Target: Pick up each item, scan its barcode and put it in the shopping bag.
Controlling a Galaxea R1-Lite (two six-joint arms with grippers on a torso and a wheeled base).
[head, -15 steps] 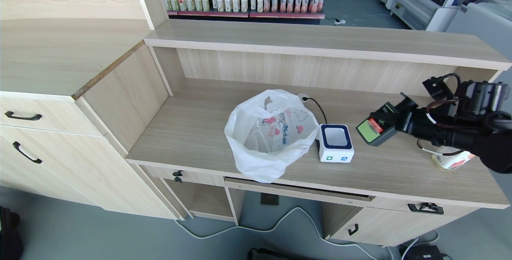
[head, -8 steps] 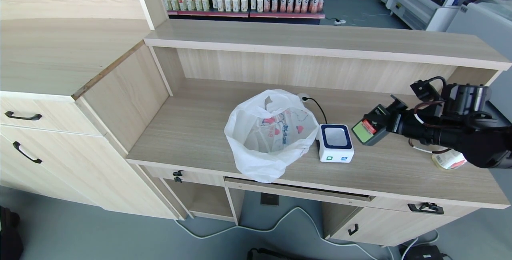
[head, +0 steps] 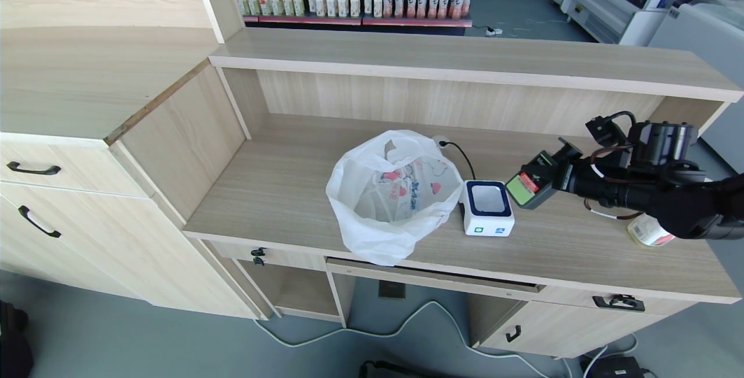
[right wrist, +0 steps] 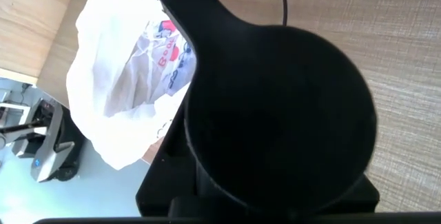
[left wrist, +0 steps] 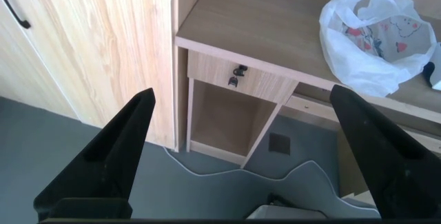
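Bright, even light, with soft shadow under the upper shelf (head: 465,61) above the desk (head: 279,192). The white shopping bag (head: 372,232) looks nearly washed out. Straight edges bow near the head view's borders. The left claw's (left wrist: 242,92) fingers (left wrist: 103,169) are black silhouettes; the right claw's (head: 545,177) box (head: 525,189) is well lit.

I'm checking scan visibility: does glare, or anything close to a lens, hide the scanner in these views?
Head view: scanner unobstructed, its window pale with reflected light; box in the right gripper evenly lit. Right wrist view: a black shape close to the lens covers the middle; shopping bag bright beside it.
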